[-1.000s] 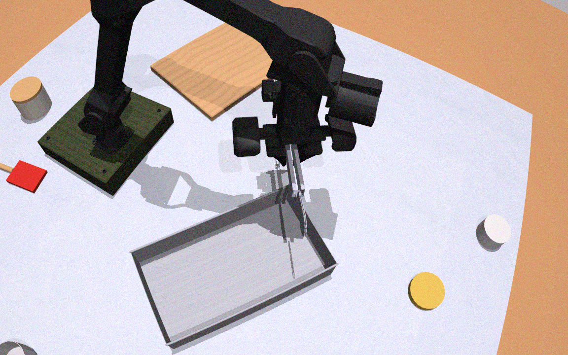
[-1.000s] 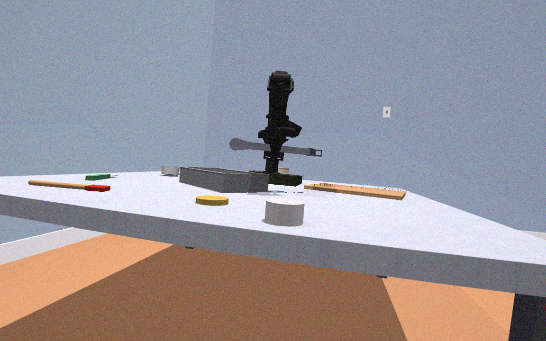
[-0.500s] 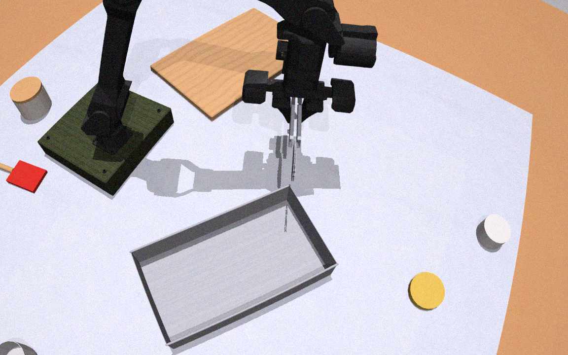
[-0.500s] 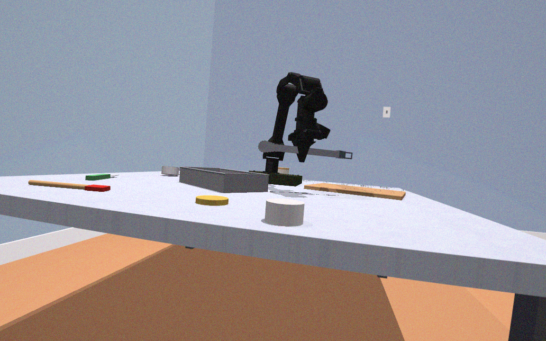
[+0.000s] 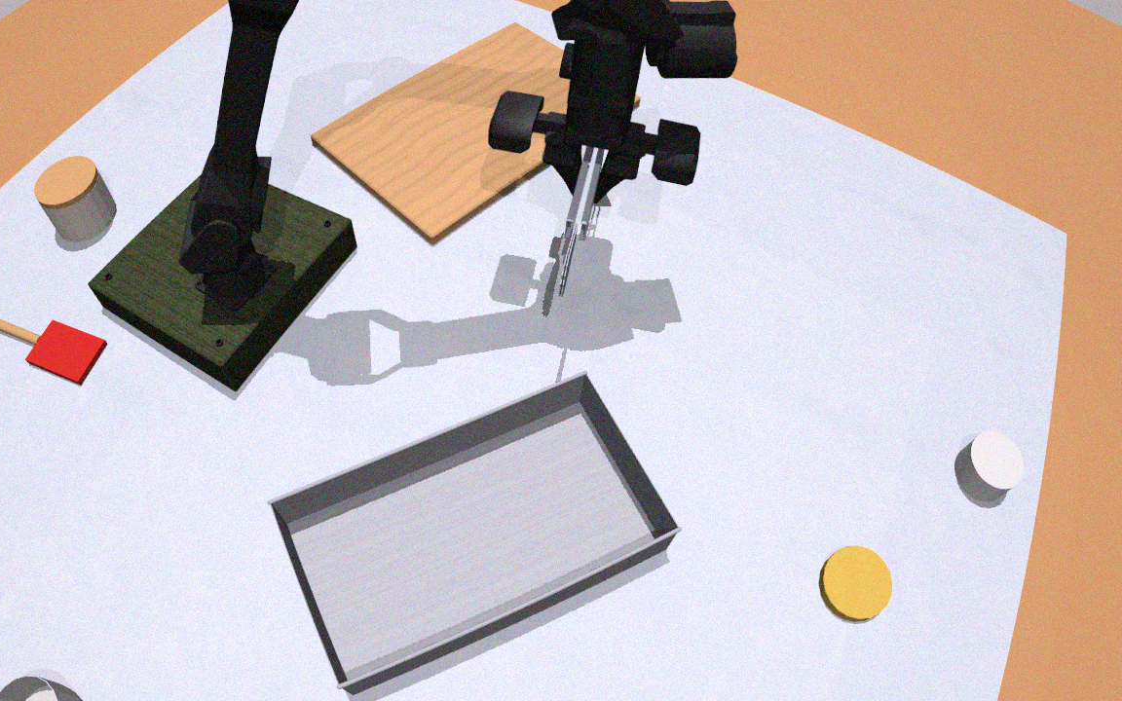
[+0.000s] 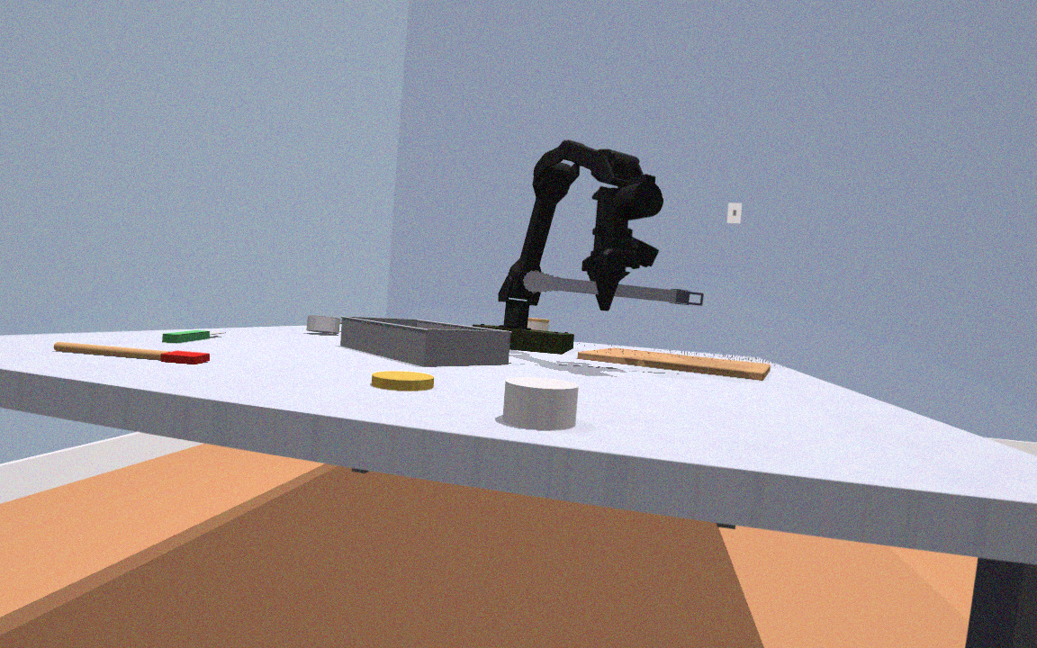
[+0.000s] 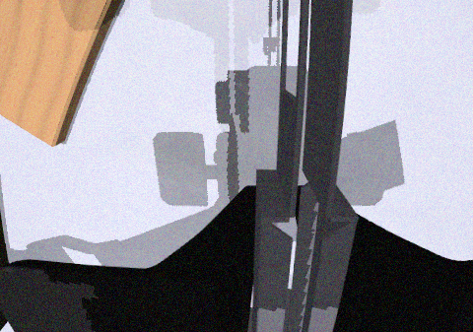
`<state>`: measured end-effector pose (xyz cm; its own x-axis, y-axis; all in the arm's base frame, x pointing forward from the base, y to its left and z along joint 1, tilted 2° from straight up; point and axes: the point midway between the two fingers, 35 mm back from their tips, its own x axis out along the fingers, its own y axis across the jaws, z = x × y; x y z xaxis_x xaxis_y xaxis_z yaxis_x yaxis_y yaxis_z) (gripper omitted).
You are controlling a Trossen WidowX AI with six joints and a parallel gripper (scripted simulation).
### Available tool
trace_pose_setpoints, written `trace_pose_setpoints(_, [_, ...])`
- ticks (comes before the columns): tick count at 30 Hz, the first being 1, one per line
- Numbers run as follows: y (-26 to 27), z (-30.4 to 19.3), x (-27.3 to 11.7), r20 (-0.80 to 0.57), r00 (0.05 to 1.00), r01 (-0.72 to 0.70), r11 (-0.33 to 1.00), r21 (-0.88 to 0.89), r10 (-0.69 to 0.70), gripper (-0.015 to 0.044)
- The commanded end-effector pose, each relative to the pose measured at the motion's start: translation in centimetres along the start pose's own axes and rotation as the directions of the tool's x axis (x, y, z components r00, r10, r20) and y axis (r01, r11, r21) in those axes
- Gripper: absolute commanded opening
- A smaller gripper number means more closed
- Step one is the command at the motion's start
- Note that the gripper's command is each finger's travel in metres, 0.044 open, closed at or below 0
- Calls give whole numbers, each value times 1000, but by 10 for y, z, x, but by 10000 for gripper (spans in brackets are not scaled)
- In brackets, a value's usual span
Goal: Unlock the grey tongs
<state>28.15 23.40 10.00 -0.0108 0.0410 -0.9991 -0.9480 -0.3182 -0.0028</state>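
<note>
The tongs [image 5: 580, 199] [image 6: 571, 283] [image 7: 327, 76] are hanging in the air beyond the tin, near the board, off both and lying almost level, with the scalloped tips riding slightly higher than the hinge end. The arms are running close together; whether the lock is engaged, I cannot tell. The gripper [image 5: 591, 190] [image 6: 604, 307] [image 7: 275, 197] is pointing down and clamping them around mid-length.

Pick-up is standing as done. The step in hand, in my judgement, is carrying and preparing to unlock. The next move is calling for tilting the wrist until the tips point down, keeping height for the swing, then squeezing. Slipping in the grip is posing the main risk. After that, laying them open on the board [image 5: 452, 148] [image 6: 675, 364] [image 7: 49, 51] is remaining.

Containers: the tin [image 5: 426, 458] [image 6: 465, 347] is sitting upright on the table, holding nothing visible. The wood-topped jar [image 5: 65, 181] [image 6: 538, 324] is hiding its contents. The pot [image 5: 22, 685] [image 6: 322, 324] is showing only partly in the top view; its contents are escaping inspection. The white cylinder [image 5: 996, 460] [image 6: 540, 404] is showing no opening.
</note>
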Motion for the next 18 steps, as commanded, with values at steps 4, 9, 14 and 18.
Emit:
trace_pose_setpoints(4, [17, 39, -3, 8, 1000, 5, 998, 64, -6, -150])
trace_pose_setpoints(9, [33, 67, -3, 9, 1000, 6, 993, 122, -7, -150])
trace_pose_setpoints(14, [51, 93, -4, 13, 1000, 2, 985, 175, -5, -150])
trace_pose_setpoints(18, [66, 113, -4, 15, 1000, 0, 975, 223, -3, -150])
